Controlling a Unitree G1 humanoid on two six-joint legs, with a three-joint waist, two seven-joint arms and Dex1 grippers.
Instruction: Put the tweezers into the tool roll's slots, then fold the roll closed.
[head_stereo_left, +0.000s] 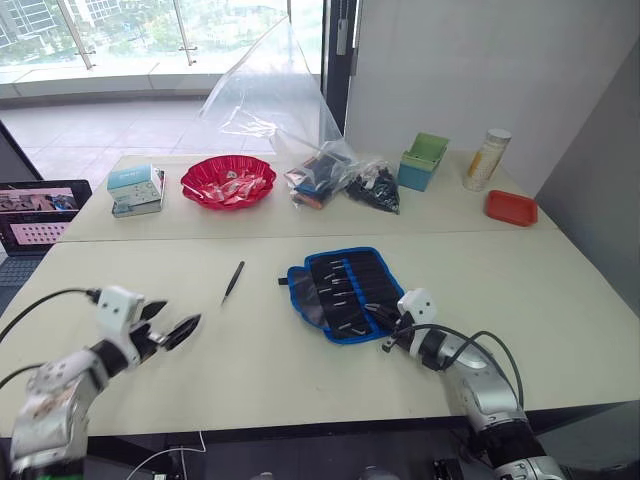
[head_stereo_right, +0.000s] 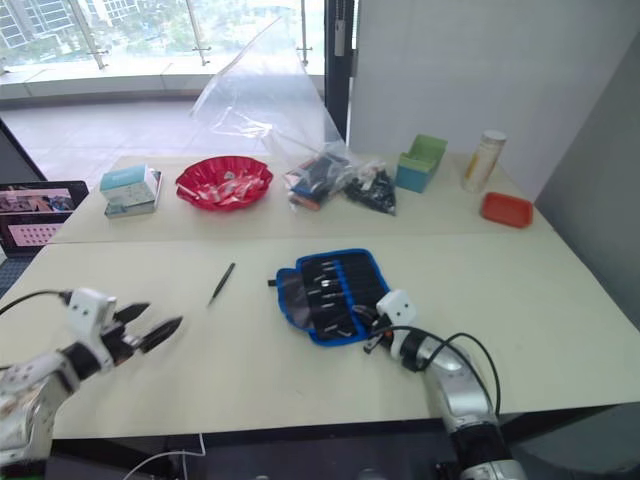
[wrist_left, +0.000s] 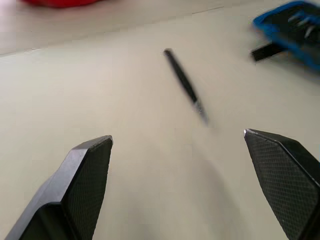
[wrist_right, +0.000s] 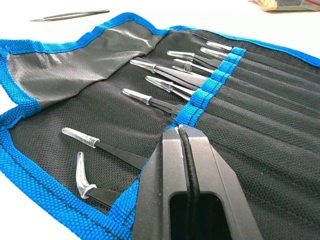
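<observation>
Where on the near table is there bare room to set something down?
Bare: between the loose tweezer and the roll, the near edge between the left hand and right hand, and right of the roll. Crowded: the far table around the bowl and bags.

The tool roll (head_stereo_left: 343, 293) lies open near the middle of the near table (head_stereo_left: 560, 300). One loose tweezer (head_stereo_left: 232, 281) lies on the table to its left, apart from it. Other tweezers (wrist_right: 155, 102) sit in the roll's slots. On the far table (head_stereo_left: 440, 215), left to right, stand a box (head_stereo_left: 136, 189), a bowl (head_stereo_left: 228, 182), plastic bags (head_stereo_left: 340, 178), a bin (head_stereo_left: 423, 161), a bottle (head_stereo_left: 486, 159) and a tray (head_stereo_left: 511, 207). A laptop (head_stereo_left: 35, 218) sits at the far left.
</observation>
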